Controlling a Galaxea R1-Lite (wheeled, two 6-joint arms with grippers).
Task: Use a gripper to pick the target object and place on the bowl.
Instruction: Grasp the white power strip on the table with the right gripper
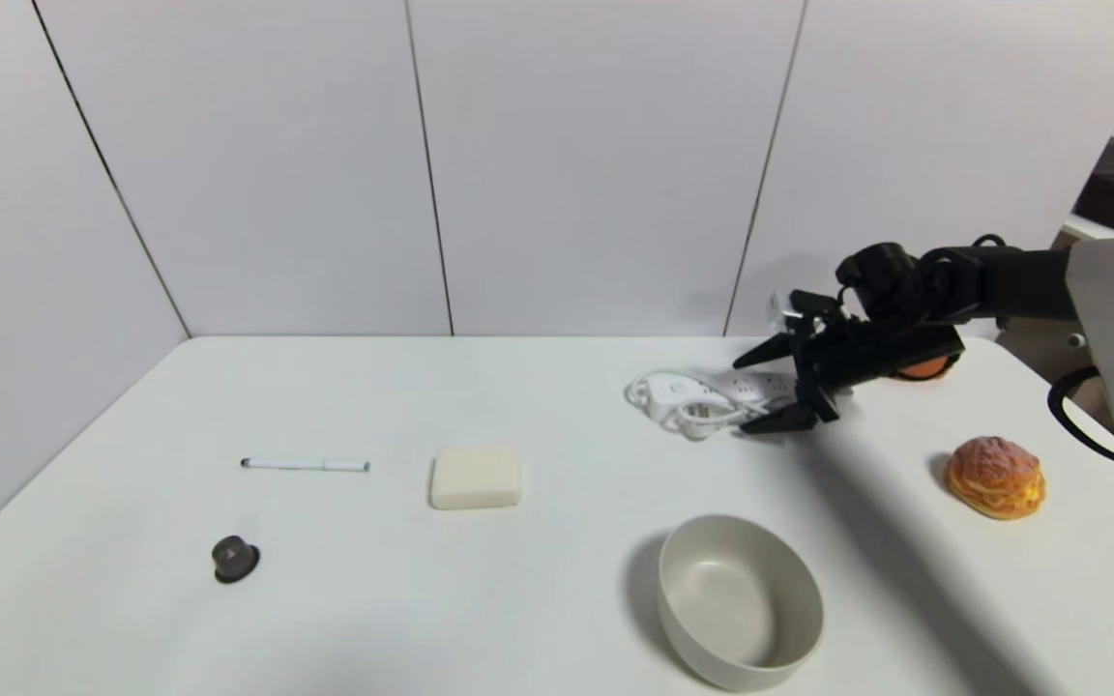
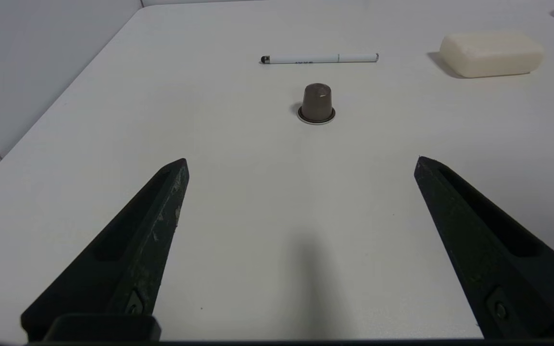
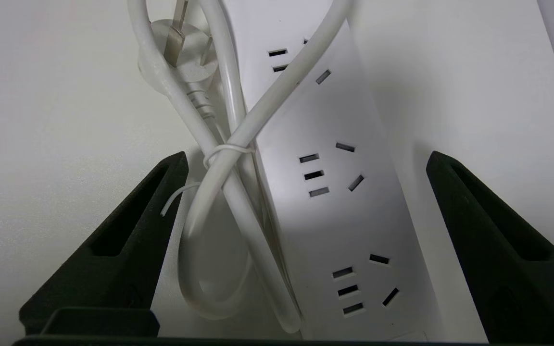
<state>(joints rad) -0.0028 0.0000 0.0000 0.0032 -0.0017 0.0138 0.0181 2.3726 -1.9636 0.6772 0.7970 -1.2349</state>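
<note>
right gripper (image 1: 772, 385) hides power strip's (image 1: 702, 394) far end

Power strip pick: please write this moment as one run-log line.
phase: pre-grasp | right gripper: open, straddling power strip and its cord | left gripper: open, idle | bowl: empty

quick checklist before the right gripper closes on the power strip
1. Right gripper open: ok.
2. Power strip between its fingers: ok, body and bundled cord both inside the gap.
3. Fingers touching the strip: cannot tell.
4. Bowl empty and upright: ok.
5. Path from strip to bowl: ok, the bun and cream block lie off to the sides.
6. Left gripper away from the work: ok, open over the table's other side.
</note>
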